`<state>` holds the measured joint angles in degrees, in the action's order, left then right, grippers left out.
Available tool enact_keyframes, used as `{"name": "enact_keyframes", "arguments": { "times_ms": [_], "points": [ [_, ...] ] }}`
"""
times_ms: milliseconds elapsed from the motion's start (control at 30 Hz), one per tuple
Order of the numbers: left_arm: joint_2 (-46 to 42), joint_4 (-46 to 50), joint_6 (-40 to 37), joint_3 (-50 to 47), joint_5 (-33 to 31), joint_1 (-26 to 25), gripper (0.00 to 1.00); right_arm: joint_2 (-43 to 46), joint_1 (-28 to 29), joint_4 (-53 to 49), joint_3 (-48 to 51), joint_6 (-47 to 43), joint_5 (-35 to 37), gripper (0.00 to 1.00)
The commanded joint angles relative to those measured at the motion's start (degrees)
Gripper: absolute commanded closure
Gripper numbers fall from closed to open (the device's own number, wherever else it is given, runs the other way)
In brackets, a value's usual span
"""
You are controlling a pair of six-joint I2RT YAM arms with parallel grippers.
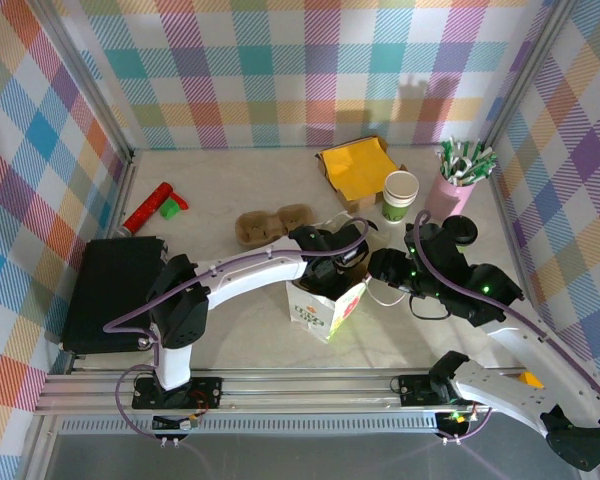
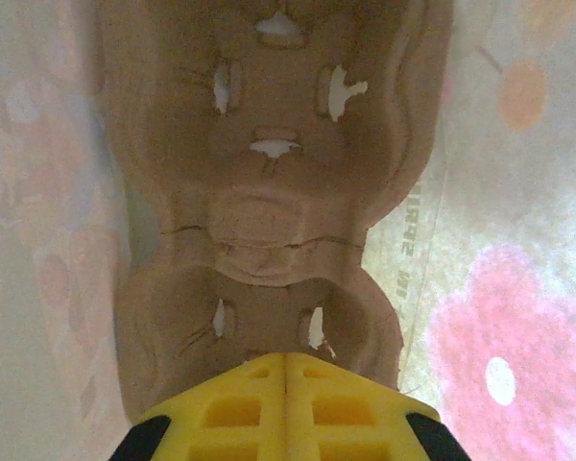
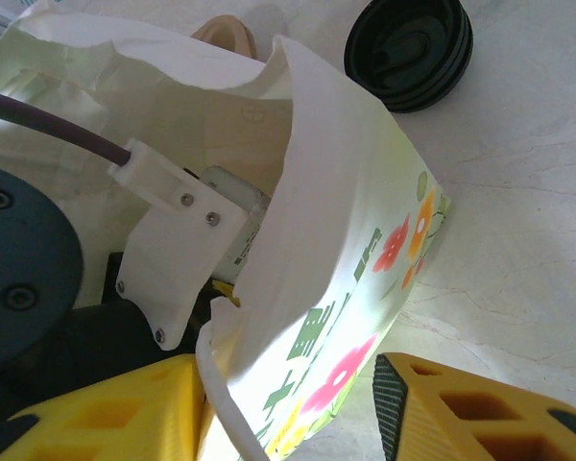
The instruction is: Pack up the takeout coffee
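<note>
The takeout coffee cup (image 1: 401,195), white with a green lower band, stands lidless at the back right of the table. Its black lid (image 1: 462,232) (image 3: 408,48) lies apart from it, to the right. A white flower-print paper bag (image 1: 325,305) (image 3: 346,192) stands open at the centre. My left gripper (image 1: 340,258) (image 2: 286,360) reaches down into the bag and is shut, its tips at the near rim of a brown cup carrier (image 2: 269,192) lying inside; I cannot tell whether it pinches that rim. My right gripper (image 1: 372,278) (image 3: 288,375) is open, straddling the bag's right wall and handle.
A second brown carrier (image 1: 270,226) lies on the table behind the bag. A box of yellow napkins (image 1: 358,168) and a pink cup of green-white sticks (image 1: 458,180) stand at the back right. A red tube (image 1: 148,208) and a black case (image 1: 113,290) are at the left.
</note>
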<state>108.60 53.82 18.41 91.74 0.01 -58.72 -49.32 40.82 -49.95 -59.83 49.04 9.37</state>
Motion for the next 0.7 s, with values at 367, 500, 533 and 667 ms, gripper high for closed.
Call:
{"name": "enact_keyframes", "arguments": {
  "times_ms": [367, 500, 533, 667],
  "points": [
    [3.63, -2.15, -0.22, -3.26, 1.86, 0.54, 0.98, 0.74, -0.3, -0.41, 0.5, -1.0, -0.18, 0.49],
    [5.07, -3.2, -0.01, -4.83, 2.06, 0.49, 0.99, 0.95, -0.31, -0.32, 0.68, -1.04, -0.21, 0.49],
    [5.36, -3.61, 0.13, -5.31, 2.18, 0.53, 0.99, 0.92, -0.32, -0.23, 0.76, -1.07, -0.27, 0.49],
    [6.25, -4.59, 0.48, -6.11, 2.67, 0.54, 0.99, 0.91, -0.3, 0.01, 0.95, -0.97, -0.44, 0.49]
  ]
}}
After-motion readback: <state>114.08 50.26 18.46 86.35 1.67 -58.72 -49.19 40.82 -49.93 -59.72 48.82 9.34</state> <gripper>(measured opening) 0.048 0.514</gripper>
